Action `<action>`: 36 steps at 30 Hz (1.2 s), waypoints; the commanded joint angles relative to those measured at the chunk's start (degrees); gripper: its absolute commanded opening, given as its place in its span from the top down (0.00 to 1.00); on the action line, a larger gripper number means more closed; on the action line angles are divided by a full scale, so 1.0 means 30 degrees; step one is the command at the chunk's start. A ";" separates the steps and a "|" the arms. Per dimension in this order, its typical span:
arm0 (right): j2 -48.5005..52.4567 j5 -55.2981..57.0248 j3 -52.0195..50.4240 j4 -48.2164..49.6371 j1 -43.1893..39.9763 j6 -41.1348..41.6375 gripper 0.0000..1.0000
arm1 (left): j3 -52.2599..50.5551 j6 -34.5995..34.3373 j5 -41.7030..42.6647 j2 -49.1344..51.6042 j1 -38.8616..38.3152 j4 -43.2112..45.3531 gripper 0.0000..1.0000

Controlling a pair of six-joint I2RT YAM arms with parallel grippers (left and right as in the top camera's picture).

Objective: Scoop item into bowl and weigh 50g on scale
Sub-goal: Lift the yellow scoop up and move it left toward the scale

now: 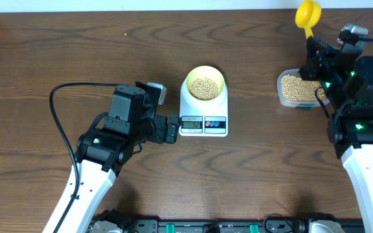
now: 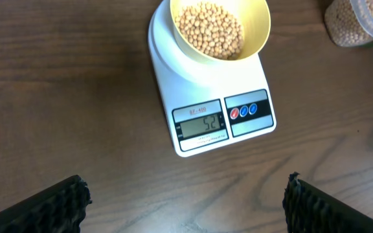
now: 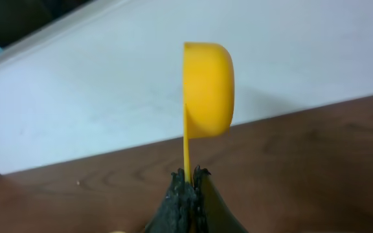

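Tan beans, pale yellow bowl, white scale with red and blue buttons, bright yellow scoop, dark brown wood-grain desk, black right end effector.
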 commanded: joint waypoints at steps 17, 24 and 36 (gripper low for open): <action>0.4430 -0.3198 0.0160 0.6914 0.1304 0.4153 0.99 | -0.0051 0.0313 -0.0117 -0.0073 -0.0022 0.0000 0.02; 0.5661 -0.6040 0.0160 0.6266 0.2776 0.2062 0.99 | -0.0051 0.0313 -0.0117 -0.0073 -0.0022 0.0000 0.02; 0.6411 -0.7125 0.0160 0.2477 0.3971 -0.2441 0.99 | -0.0051 0.0313 -0.0117 -0.0073 -0.0022 0.0000 0.02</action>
